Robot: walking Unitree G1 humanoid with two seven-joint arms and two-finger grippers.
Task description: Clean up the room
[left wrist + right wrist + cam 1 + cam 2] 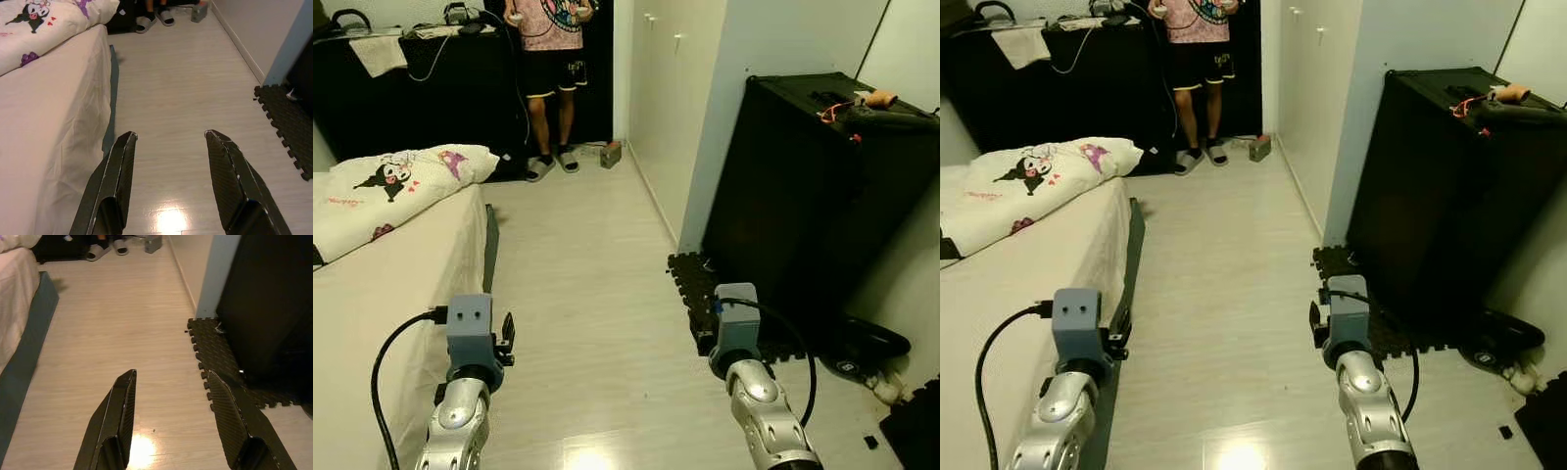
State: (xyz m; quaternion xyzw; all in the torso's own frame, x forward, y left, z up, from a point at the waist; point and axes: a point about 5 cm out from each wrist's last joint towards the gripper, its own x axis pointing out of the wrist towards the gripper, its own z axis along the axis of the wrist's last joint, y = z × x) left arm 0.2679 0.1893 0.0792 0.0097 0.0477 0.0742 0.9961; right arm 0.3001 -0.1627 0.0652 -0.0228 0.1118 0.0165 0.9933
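No legible text

The pillow (406, 179) carries a cartoon print and small red marks, too small to read.

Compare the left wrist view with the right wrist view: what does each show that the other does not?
Left wrist view: the cartoon print on the white pillow. Right wrist view: more of the tall black cabinet. Both share the pale wood floor, the black foam puzzle mat, a person's grey slippers, and two open black fingers.
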